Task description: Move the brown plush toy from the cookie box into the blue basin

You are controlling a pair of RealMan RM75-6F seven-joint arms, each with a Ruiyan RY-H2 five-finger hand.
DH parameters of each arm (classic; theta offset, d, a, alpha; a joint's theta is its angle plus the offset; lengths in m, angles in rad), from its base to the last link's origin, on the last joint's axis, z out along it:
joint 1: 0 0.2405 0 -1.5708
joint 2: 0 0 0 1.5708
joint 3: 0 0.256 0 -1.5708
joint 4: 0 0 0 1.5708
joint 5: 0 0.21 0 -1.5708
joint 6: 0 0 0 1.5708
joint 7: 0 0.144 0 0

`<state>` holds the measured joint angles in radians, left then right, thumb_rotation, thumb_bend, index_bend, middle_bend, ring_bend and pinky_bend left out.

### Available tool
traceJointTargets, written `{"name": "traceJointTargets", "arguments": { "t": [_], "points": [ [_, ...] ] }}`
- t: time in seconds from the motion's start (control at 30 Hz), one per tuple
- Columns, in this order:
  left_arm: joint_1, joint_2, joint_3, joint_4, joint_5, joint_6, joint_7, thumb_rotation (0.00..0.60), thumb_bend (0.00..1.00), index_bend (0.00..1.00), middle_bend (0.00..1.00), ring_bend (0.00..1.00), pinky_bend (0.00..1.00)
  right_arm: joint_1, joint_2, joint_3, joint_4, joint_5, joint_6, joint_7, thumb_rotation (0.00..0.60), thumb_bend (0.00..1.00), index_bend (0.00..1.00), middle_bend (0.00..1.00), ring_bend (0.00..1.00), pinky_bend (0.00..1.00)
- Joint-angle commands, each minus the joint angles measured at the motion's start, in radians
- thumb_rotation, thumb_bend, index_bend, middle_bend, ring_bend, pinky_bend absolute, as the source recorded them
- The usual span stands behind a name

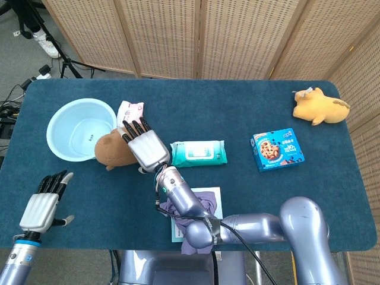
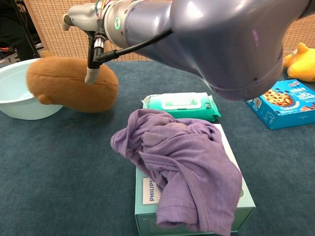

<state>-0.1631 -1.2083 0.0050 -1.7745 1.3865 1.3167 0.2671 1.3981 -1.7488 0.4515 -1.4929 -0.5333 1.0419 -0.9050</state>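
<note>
The brown plush toy [image 1: 114, 151] is in the air by the right rim of the blue basin [image 1: 54, 114], blurred in the chest view [image 2: 71, 84] where it overlaps the basin [image 2: 17, 107]. My right hand [image 1: 144, 146] is just right of the toy, palm down and fingers stretched out and apart. One fingertip [image 2: 91, 74] shows in front of the toy. I cannot tell whether it touches it. The cookie box [image 1: 279, 149] sits bare at the right [image 2: 282, 102]. My left hand [image 1: 40, 205] hovers open near the front left edge, holding nothing.
A green wipes pack [image 1: 199, 153] lies mid-table, a pink pack [image 1: 130, 111] just behind my right hand. A purple cloth [image 2: 187, 152] drapes a Philips box [image 2: 147, 196] near the front. A yellow plush [image 1: 320, 105] sits at the back right. Wicker screens stand behind.
</note>
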Motion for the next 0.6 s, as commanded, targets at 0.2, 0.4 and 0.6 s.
{"name": "traceJointTargets", "arguments": {
  "t": [0.2,0.4,0.6],
  "points": [
    [0.001,-0.001,0.003,-0.004,-0.001,0.004,0.008,0.600,0.00,0.00,0.00,0.00,0.00,-0.117,0.201,-0.055,-0.254,-0.019,0.166,-0.045,0.600,0.00,0.00,0.00,0.00,0.00],
    [0.002,-0.007,0.003,-0.007,-0.005,0.008,0.027,0.600,0.00,0.00,0.00,0.00,0.00,-0.320,0.408,-0.166,-0.471,-0.159,0.304,0.051,0.600,0.00,0.00,0.00,0.00,0.00],
    [0.001,-0.025,0.001,-0.005,-0.018,0.008,0.062,0.600,0.00,0.00,0.00,0.00,0.00,-0.539,0.573,-0.306,-0.575,-0.421,0.402,0.247,0.600,0.00,0.00,0.00,0.00,0.00]
  ]
}}
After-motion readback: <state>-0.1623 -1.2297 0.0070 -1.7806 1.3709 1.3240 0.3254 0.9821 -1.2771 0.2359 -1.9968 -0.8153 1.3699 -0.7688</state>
